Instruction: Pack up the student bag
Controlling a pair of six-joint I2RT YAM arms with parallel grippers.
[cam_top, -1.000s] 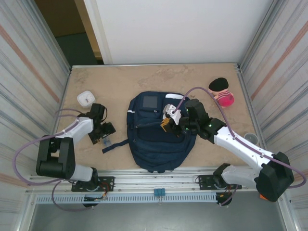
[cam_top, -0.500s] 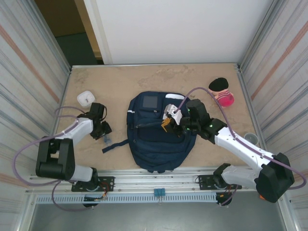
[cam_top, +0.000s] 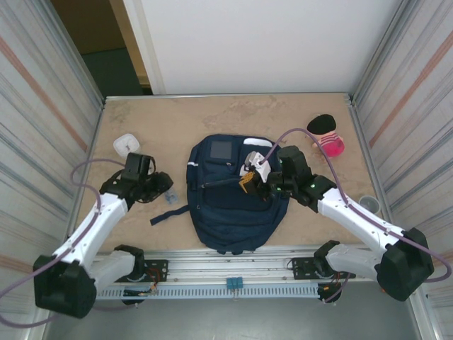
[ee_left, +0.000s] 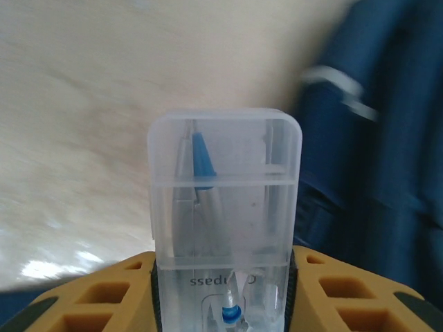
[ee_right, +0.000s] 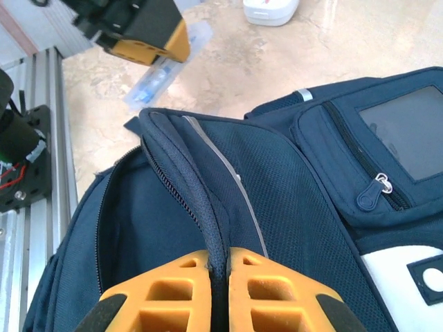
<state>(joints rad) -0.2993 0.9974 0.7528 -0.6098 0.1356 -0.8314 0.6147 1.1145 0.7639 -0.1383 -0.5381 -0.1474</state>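
The student bag (cam_top: pixel 230 212) lies flat mid-table, navy with a grey patch near its top. My right gripper (cam_top: pixel 248 181) is shut on the raised zipper edge (ee_right: pixel 190 187) of the bag's main opening, holding it up so the dark inside (ee_right: pixel 138 235) shows. My left gripper (cam_top: pixel 158 187) hovers just left of the bag, shut on a clear plastic case (ee_left: pixel 225 207) with blue-tipped drawing tools inside. The case (cam_top: pixel 170 199) sticks out past the yellow fingers (ee_left: pixel 332 290), pointing toward the bag (ee_left: pixel 374 173). In the right wrist view, the left gripper (ee_right: pixel 169 48) and case (ee_right: pixel 163 72) sit beyond the opening.
A small white box (cam_top: pixel 126 145) rests on the table at the left, behind the left arm. A small pink doll with black hair lies at the back right. A clear cup (cam_top: pixel 368 204) stands by the right wall. Corrugated walls close both sides.
The left gripper closed on the clear case, lifted it off the table and swung it right toward the bag. The right gripper kept its hold on the zipper edge.
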